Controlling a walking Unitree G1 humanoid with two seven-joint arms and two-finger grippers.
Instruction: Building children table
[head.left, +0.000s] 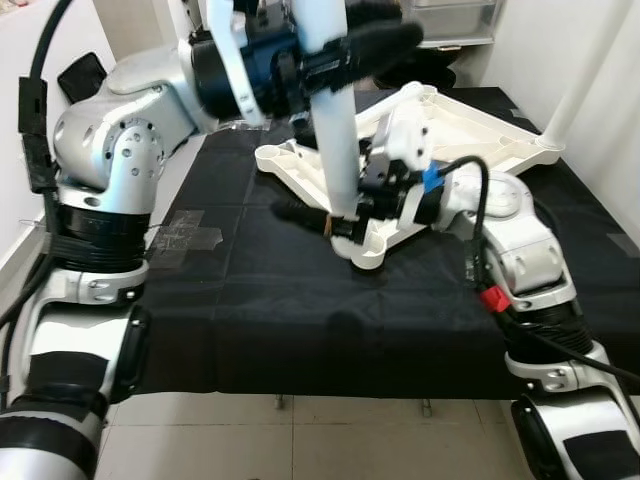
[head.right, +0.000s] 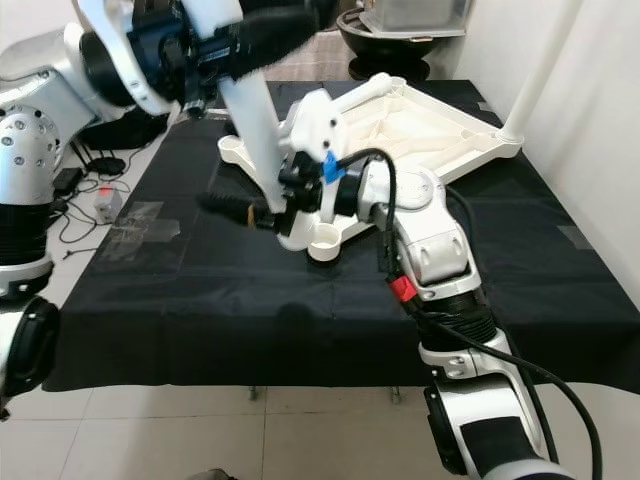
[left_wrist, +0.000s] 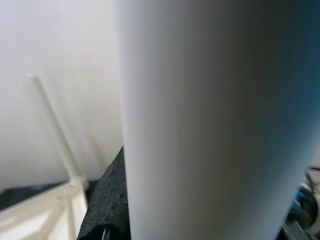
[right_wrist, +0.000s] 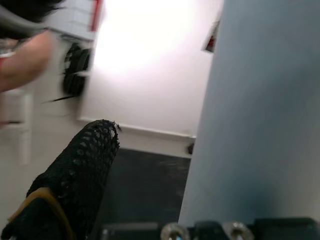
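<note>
**Left eye view: leg held in the air**

White leg (head.left: 335, 140) is held in the air, nearer the camera than the inverted tabletop (head.left: 470, 125) on the black-covered table (head.left: 250, 310). Left hand (head.left: 345, 50) clamps its top. Right hand (head.left: 335, 215) steadies its base; grip width cannot be told.

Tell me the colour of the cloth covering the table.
Black cloth, clearest in the right eye view.

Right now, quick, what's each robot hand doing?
Left gripper: closed around the upper part of the white plastic table leg.
Right gripper: closed on that leg's lower end, in the air, well above and in front of the upside-down white tabletop.
</note>
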